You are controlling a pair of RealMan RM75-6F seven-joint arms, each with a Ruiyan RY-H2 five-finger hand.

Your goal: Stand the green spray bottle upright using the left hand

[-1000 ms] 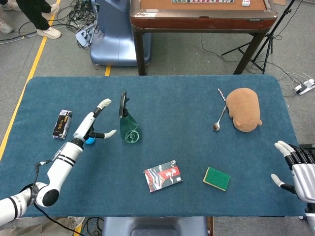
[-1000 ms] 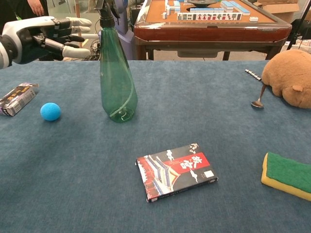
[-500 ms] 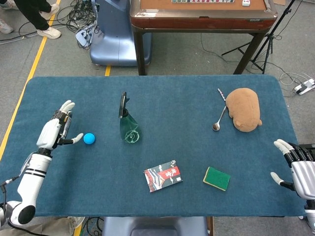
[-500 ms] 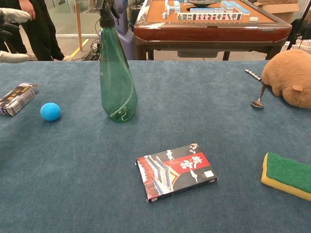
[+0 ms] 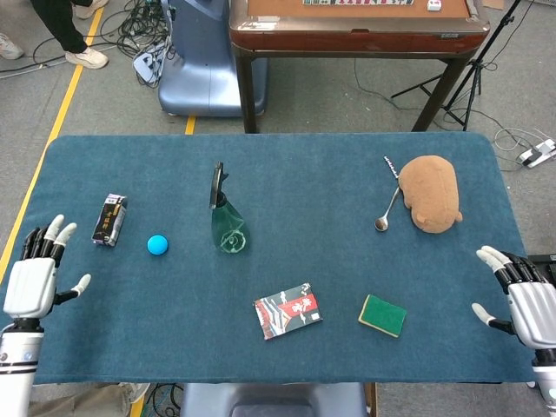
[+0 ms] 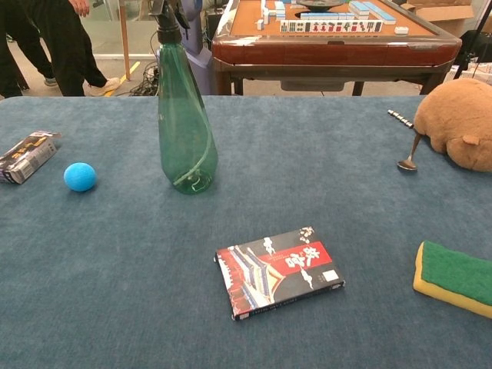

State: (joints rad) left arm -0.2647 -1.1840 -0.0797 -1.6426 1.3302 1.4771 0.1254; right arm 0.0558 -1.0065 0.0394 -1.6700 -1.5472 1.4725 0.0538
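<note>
Green spray bottle [image 5: 228, 228] stands upright on the blue table [image 5: 304, 182], a little left of the middle, with its dark trigger head on top; in the chest view the bottle's top is cut off and nothing touches it; left hand [image 5: 36, 276] hangs at the left edge of the table, well apart from the bottle, with its fingers spread and nothing in it; right hand [image 5: 519, 294] is at the right edge of the table, also with fingers apart and holding nothing; neither hand shows in the chest view; a small blue ball [image 5: 156, 244] lies to the left of the bottle, and a dark small packet [image 5: 109, 219] lies further left, near the ball but apart from it; a red and black box [image 5: 287, 310] lies flat near the front edge, and a green sponge [image 5: 383, 314] with a yellow side lies to its right; a brown plush toy [image 5: 432, 192] rests at the far right, with a spoon [image 5: 386, 213] just beside it.
</note>
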